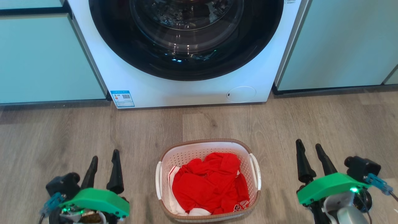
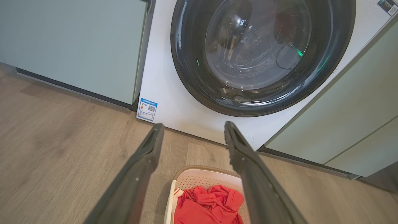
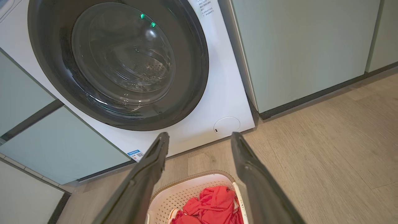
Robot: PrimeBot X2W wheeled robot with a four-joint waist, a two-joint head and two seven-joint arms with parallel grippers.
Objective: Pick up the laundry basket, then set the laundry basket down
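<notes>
Left fingers and right fingers are both spread wide, holding nothing, parked at 9 and 3 o'clock of the laundry basket, which sits on the floor with red clothes in it. Looks like pre-pickup: each side has to swing in to a side handle. Open floor both sides, washing machine near at 12.

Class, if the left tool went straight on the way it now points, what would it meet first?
Probably the washer, low on its white front. The left tool aims there over bare floor, though depth is unclear.
</notes>
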